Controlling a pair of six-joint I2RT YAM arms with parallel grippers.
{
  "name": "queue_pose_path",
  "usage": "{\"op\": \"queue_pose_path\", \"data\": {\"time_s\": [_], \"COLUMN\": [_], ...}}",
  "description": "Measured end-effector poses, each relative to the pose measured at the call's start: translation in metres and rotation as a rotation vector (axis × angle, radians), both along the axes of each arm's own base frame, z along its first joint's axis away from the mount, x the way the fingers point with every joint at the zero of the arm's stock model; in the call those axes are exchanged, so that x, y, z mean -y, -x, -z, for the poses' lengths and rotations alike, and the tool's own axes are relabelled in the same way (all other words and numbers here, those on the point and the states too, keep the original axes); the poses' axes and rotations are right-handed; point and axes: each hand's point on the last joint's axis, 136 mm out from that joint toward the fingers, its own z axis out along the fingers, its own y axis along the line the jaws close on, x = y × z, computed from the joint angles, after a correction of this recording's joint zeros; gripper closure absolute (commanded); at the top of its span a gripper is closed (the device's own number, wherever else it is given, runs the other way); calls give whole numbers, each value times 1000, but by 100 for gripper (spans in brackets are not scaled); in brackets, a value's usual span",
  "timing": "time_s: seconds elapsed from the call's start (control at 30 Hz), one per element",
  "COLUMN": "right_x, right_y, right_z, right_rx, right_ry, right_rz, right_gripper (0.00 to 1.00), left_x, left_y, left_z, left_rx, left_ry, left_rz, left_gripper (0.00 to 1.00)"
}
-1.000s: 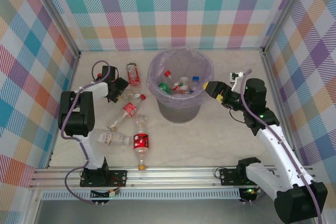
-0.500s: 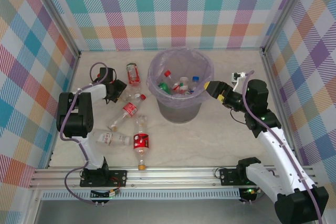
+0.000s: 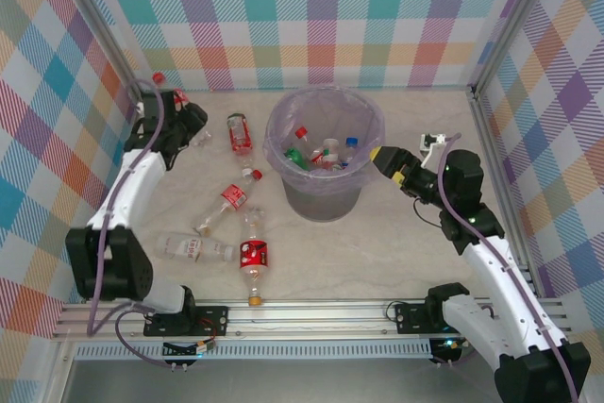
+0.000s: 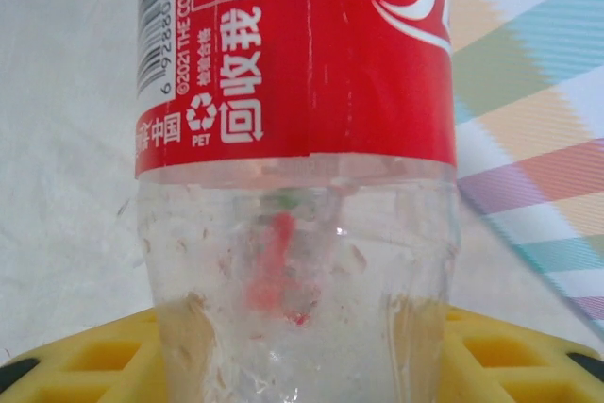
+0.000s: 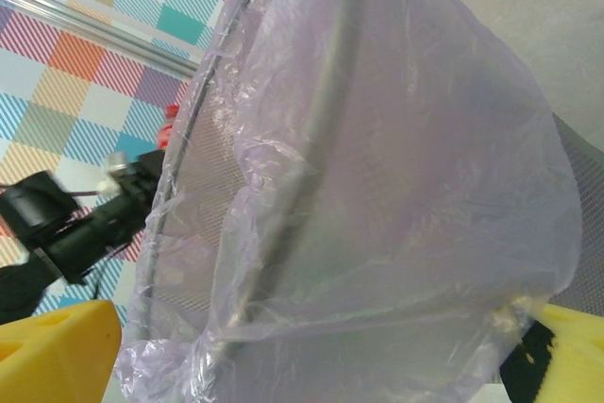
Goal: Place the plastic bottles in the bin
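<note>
Top external view: a pale stone-look table [image 3: 396, 243] stands inside checked walls, with two robot arms at its near edge.
Bin: a round grey bucket lined with a translucent lavender plastic bag [image 3: 326, 197] stands mid-table, towards the back.
Done: several small clear plastic bottles [image 3: 321, 150] with red, blue and green caps lie inside the bin.
In hand: the left gripper [image 3: 177, 112] is raised at the far left, well apart from the bin. In the left wrist view its yellow fingers [image 4: 85, 356] are clamped on the clear lower body of a red-labelled clear plastic bottle [image 4: 297, 63].
Left on the table: four bottles, it seems, all left of the bin. They are a red-labelled bottle at the back [image 3: 239, 132], a slanted bottle [image 3: 230, 198], a flat-lying pale bottle [image 3: 193, 248] and a red-labelled bottle at the front [image 3: 253, 254].
Right gripper [image 3: 382, 156]: its jaws are spread wide and empty, just beside the bin's right rim.
Progress: probably past halfway. The held bottle needs carrying over the rim, then the table bottles follow.
</note>
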Motion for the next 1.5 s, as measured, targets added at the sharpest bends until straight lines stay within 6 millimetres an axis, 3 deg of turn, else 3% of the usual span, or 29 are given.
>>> {"op": "queue_pose_path", "data": {"time_s": [0.17,0.37,0.47,0.6,0.77,0.9,1.0,1.33,1.5], "right_x": [0,0,0,2,3,2,1,-2,-3], "right_y": [-2,-4,-4,-5,-5,-5,-4,-7,-8], "right_z": [0,4,6,7,9,9,7,12,12], "right_rx": [-2,-9,-15,-21,-26,-24,-22,-34,-32], "right_ry": [-2,5,12,18,20,21,15,17,16], "right_rz": [3,6,13,23,26,25,17,7,5], "right_gripper": [0,0,0,0,2,6,6,6,6], "left_x": [30,118,157,194,233,254,264,288,302], "left_y": [44,98,113,127,134,128,124,115,102], "left_z": [-56,-112,-132,-153,-154,-127,-113,-118,-106], "left_rx": [141,289,323,364,361,302,272,317,291], "left_ry": [-12,-53,-81,-132,-202,-255,-272,-241,-243], "left_rz": [101,393,530,661,801,868,894,928,949], "left_gripper": [58,64,69,72,72,74,76,79,80]}}
